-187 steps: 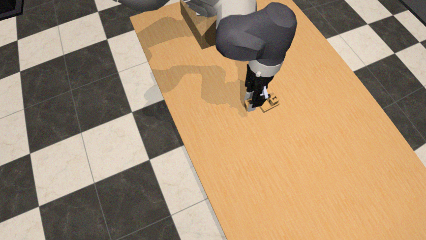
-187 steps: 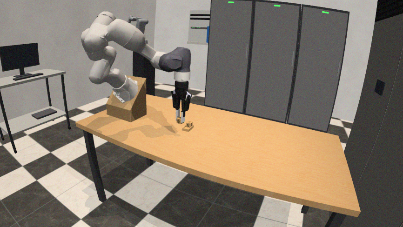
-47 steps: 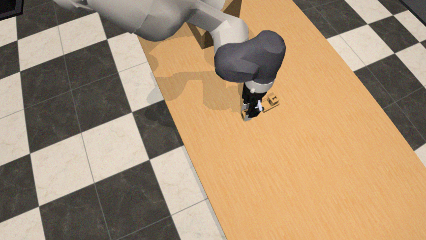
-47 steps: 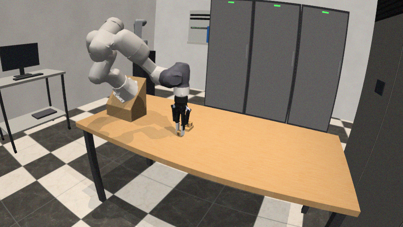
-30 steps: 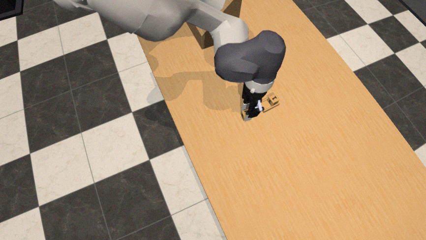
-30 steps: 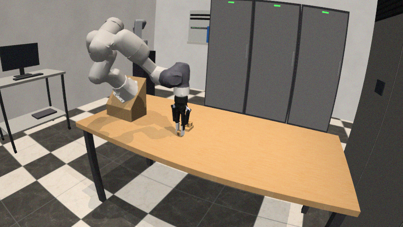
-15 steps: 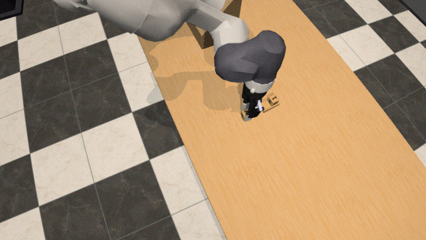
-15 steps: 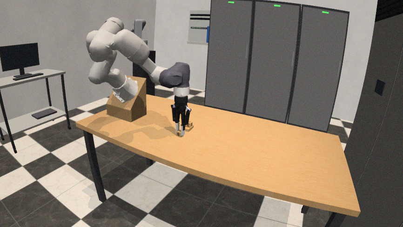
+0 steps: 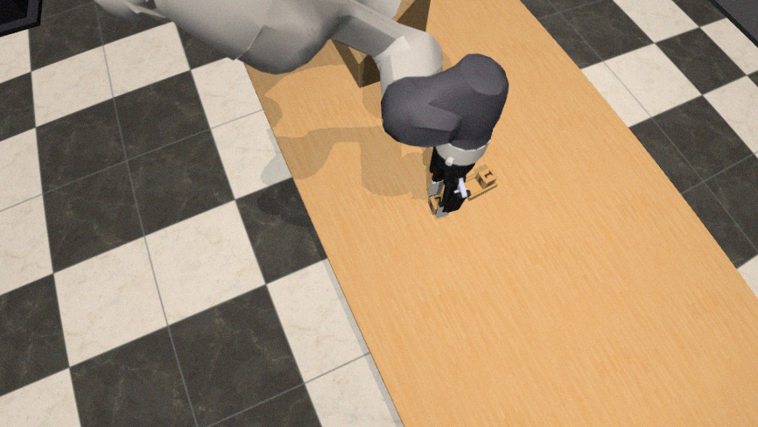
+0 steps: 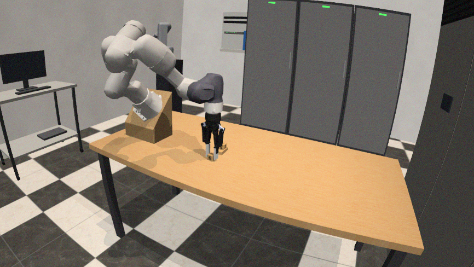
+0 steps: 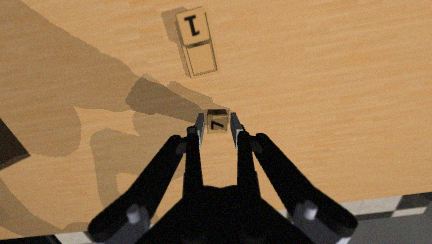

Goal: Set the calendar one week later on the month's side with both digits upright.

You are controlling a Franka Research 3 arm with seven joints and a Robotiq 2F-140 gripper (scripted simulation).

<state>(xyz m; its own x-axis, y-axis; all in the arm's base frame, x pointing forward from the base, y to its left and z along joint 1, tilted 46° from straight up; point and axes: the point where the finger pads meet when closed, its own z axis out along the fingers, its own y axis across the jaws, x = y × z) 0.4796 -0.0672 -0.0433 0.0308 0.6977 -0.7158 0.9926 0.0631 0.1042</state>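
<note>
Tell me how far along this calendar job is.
Done: one cube, 1 on top, sits in the tray, which lies flat on the table; its other slot is vacant. In hand: the second cube, 7 on top, appears to rest on the table outside the tray, between the gripper's slightly parted fingers, apparently not clamped. Left: turn the cubes to the new date, seat both side by side, let go.
</note>
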